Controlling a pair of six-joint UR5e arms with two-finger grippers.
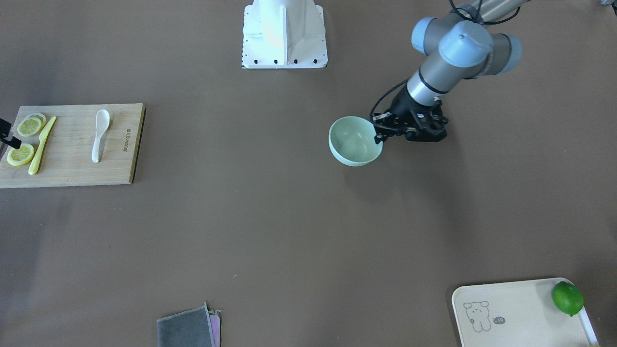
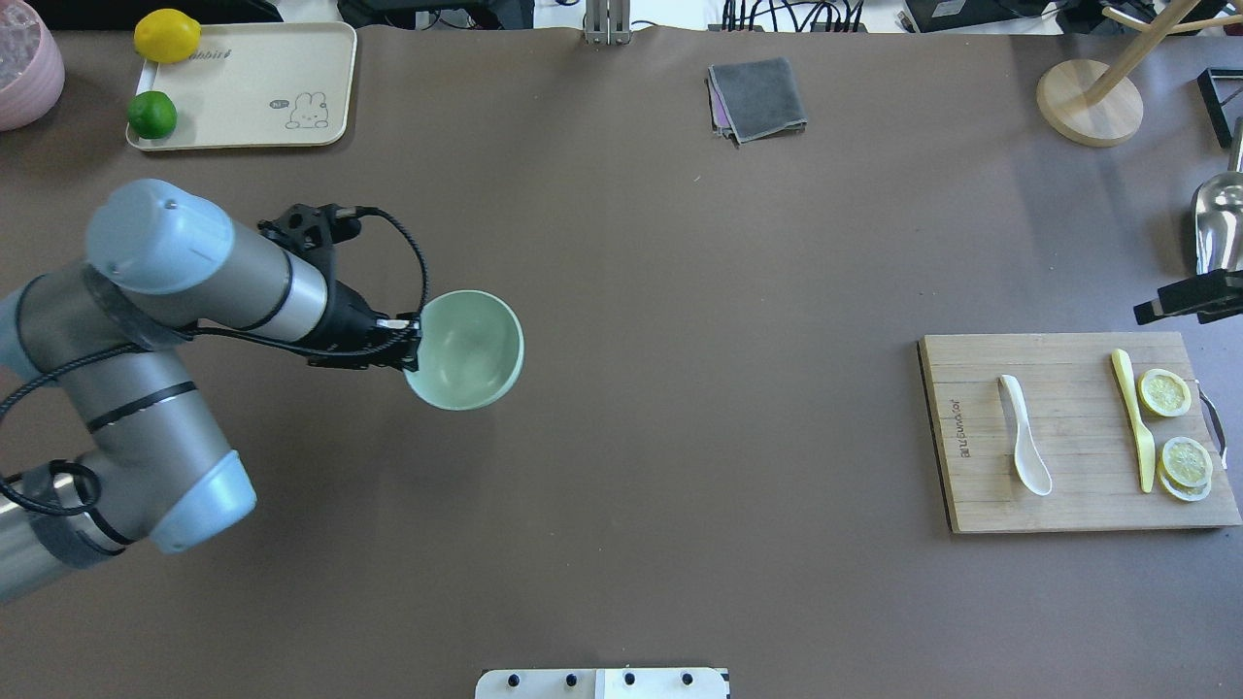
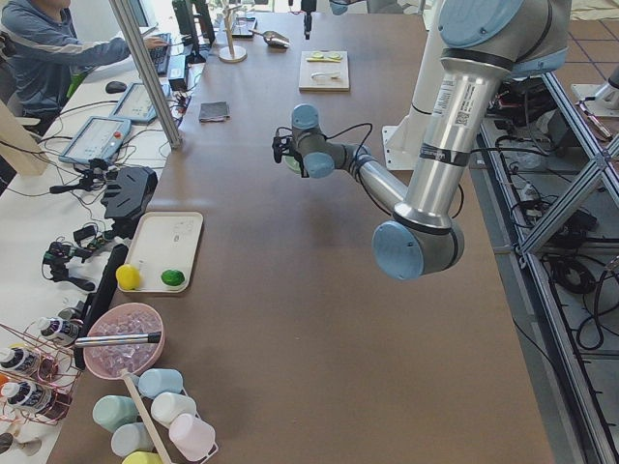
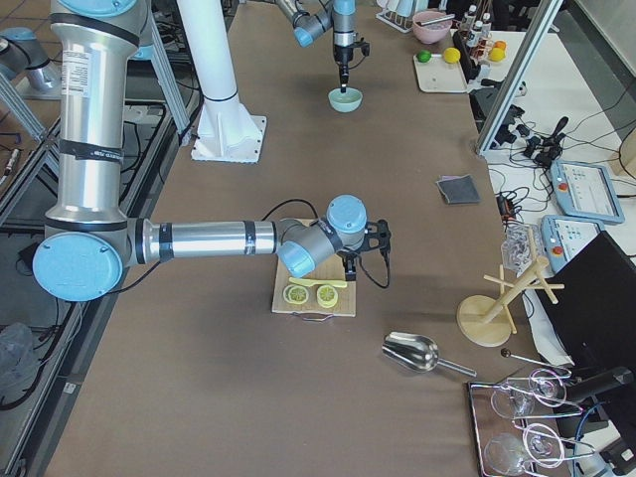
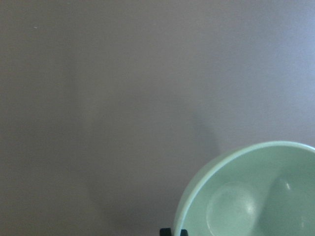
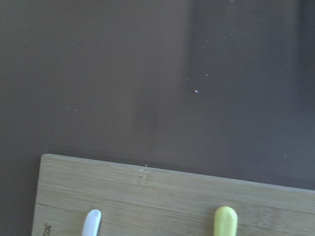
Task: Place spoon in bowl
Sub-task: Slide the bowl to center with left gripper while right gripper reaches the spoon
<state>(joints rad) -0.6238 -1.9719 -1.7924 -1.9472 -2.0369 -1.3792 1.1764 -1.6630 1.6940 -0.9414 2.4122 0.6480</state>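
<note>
Seen from overhead, the spoon (image 2: 1024, 437) lies on the cutting board (image 2: 1078, 505), handle toward 12, scoop toward 6. It sits at 8 o'clock from my right gripper (image 2: 1165, 303), the nearer one, and that gripper's fingers are open. My left gripper (image 2: 413, 342) pinches the bowl (image 2: 471, 349) by its rim, far off toward 9.

Wide bare table (image 2: 728, 408) lies between the board (image 2: 971, 510) and the bowl (image 2: 476, 354). The spoon (image 2: 1026, 437) has bare wood on both sides, and the knife (image 2: 1134, 419) lies well apart. The bowl's mouth is open from above. Only the left gripper (image 2: 413, 347) crowds it, pinching the rim on the side away from the board.
</note>
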